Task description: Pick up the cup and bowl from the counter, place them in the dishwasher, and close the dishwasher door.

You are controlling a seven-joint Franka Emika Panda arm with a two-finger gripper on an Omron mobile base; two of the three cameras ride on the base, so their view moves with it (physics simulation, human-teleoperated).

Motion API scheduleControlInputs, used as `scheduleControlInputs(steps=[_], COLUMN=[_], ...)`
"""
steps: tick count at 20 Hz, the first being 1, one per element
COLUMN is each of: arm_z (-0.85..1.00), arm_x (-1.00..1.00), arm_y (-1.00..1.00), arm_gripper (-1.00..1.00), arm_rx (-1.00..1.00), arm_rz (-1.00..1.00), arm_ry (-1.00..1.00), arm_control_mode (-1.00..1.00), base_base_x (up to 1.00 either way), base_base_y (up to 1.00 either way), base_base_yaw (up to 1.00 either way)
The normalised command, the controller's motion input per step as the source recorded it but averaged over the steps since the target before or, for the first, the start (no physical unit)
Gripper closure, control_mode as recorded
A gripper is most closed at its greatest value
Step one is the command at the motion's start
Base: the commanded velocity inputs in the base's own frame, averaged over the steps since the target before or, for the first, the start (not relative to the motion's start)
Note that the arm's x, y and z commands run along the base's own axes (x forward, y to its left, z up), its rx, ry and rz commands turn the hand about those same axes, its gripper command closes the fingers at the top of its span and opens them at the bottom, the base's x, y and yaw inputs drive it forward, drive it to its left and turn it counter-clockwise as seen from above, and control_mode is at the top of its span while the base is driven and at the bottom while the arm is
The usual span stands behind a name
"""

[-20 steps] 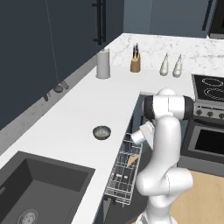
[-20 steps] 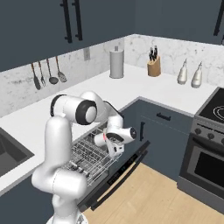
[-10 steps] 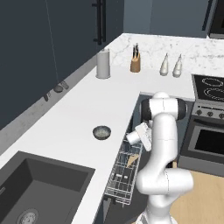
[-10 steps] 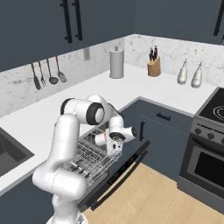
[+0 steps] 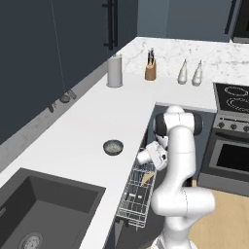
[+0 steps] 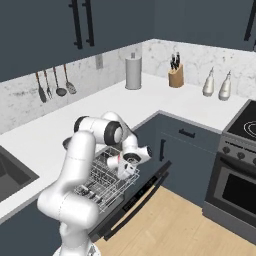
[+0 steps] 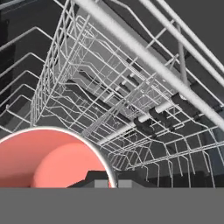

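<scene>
The cup (image 7: 52, 159) is cut off at the hand view's 7 o'clock corner. The arm hides part of the wire rack (image 5: 138, 194) in the left base view. The sink (image 5: 44, 204) runs past the 7 o'clock edge there.

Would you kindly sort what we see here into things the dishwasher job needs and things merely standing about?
Job:
- cup, gripped over the rack
- bowl on the counter
- dishwasher door, open

Standing about:
- paper towel roll
- knife block
- two shakers
- sink
- oven
- hanging utensils
</scene>
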Motion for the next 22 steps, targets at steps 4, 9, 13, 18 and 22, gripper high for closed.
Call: scheduleControlInputs(steps=[4, 9, 13, 18, 22], arm_z=[-0.19, -0.17, -0.10, 0.12, 0.22], arm_x=[0.13, 0.18, 0.08, 0.00, 0.00], arm_y=[0.06, 0.00, 0.00, -0.01, 0.00], arm_gripper=[1.00, -1.00, -1.00, -1.00, -1.00], arm_rx=[0.07, 0.08, 0.08, 0.02, -0.02], arm_rz=[-0.17, -0.20, -0.19, -0.21, -0.22], arm_ry=[0.24, 0.24, 0.20, 0.15, 0.25], arm_control_mode=[-1.00, -1.00, -1.00, -1.00, -1.00], base_base_x=[0.00, 0.00, 0.00, 0.00, 0.00], base_base_y=[0.00, 0.00, 0.00, 0.00, 0.00], base_base_yaw=[0.00, 0.00, 0.00, 0.00, 0.00])
